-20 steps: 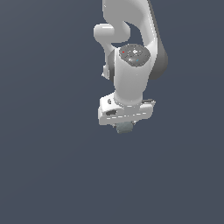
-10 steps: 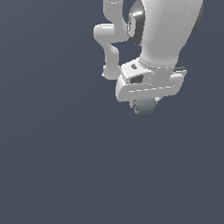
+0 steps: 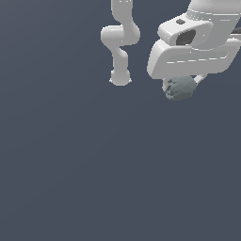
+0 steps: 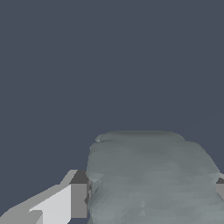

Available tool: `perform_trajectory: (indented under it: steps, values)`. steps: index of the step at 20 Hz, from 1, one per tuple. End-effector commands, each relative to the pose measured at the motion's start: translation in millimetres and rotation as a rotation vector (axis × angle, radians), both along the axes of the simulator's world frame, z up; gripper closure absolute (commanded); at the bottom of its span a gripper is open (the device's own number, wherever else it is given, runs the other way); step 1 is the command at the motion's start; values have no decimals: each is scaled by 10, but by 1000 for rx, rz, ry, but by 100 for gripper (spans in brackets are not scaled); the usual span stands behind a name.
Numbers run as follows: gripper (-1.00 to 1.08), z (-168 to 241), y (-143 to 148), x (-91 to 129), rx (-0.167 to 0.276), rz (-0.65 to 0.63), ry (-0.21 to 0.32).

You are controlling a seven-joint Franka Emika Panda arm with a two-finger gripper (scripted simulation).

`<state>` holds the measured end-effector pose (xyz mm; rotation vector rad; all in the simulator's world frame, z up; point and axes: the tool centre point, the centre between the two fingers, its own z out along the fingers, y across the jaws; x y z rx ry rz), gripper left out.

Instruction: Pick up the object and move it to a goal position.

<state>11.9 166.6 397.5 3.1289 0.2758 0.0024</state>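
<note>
In the exterior view the white gripper sits in the upper right of the frame, its broad body filling the corner and running off the top and right edges. Directly beneath that body, the object, a small grey-green lump with a mottled, bumpy skin, pokes out, pressed up against the underside of the hand. A thin pale finger shows just at the lump's right side; the other finger shows in part as a pale sliver at the lump's left side. The object hangs clear of anything else, with only the flat dark blue-grey background around and below it. Further back, in the upper middle of the frame, the arm's white jointed links curve down to a rounded end.

The wrist view shows what the exterior one cannot: the object seen very close, filling the lower centre and lower right of the frame, its surface banded in dull grey-green. A grey and white finger lies against its left flank in the lower left, and a sliver of the opposite finger touches it at the right edge. The claw is thus closed tight around the lump, gripping it from both sides. This view shows nothing of the arm.
</note>
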Motion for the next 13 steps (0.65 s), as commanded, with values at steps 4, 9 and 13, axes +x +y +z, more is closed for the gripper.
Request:
perform_trajectory:
  steps: [4, 9, 13]
  values:
    - [108, 270, 167, -35, 0, -1, 2]
    - [108, 378, 233, -40, 1, -1, 2]
    - [108, 395, 245, -37, 1, -1, 2]
